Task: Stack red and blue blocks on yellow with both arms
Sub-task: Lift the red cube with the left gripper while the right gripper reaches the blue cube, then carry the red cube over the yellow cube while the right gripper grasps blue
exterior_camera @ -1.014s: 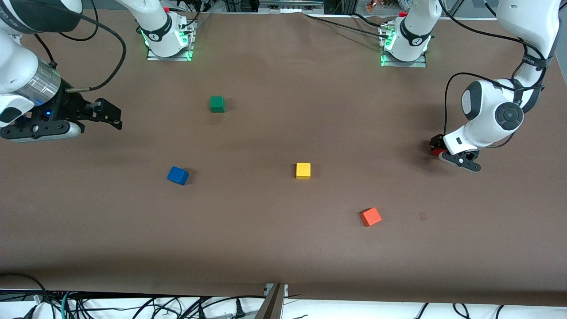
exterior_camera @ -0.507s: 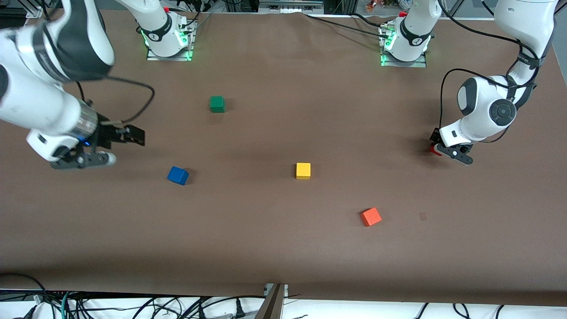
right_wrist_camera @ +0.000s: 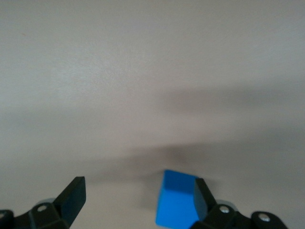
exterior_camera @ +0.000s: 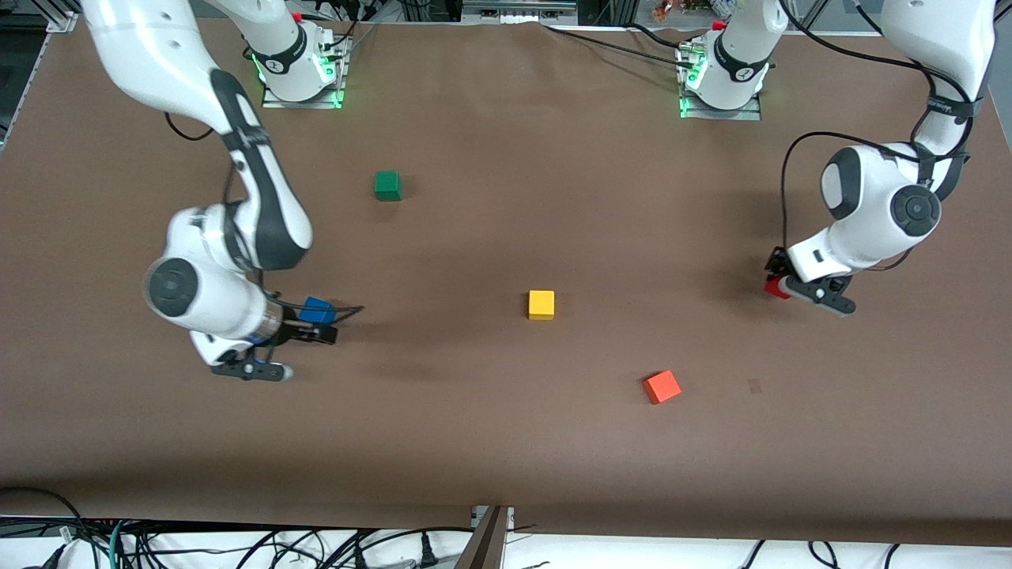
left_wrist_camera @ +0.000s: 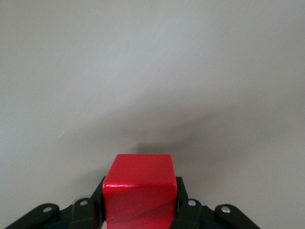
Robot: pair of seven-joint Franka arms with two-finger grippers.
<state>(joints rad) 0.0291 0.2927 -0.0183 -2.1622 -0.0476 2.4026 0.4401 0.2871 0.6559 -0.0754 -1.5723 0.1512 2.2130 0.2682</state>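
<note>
Swinging in from the table's edge, our right gripper (exterior_camera: 310, 322) is now high above the bright blue block (exterior_camera: 318, 310), fingers spread; left gripper (exterior_camera: 779, 286) is pinching the deep red block (left_wrist_camera: 139, 191), both well apart from the yellow cube (exterior_camera: 541, 304).

The right tool (exterior_camera: 304, 328) swung over the blue block (exterior_camera: 318, 310).
</note>
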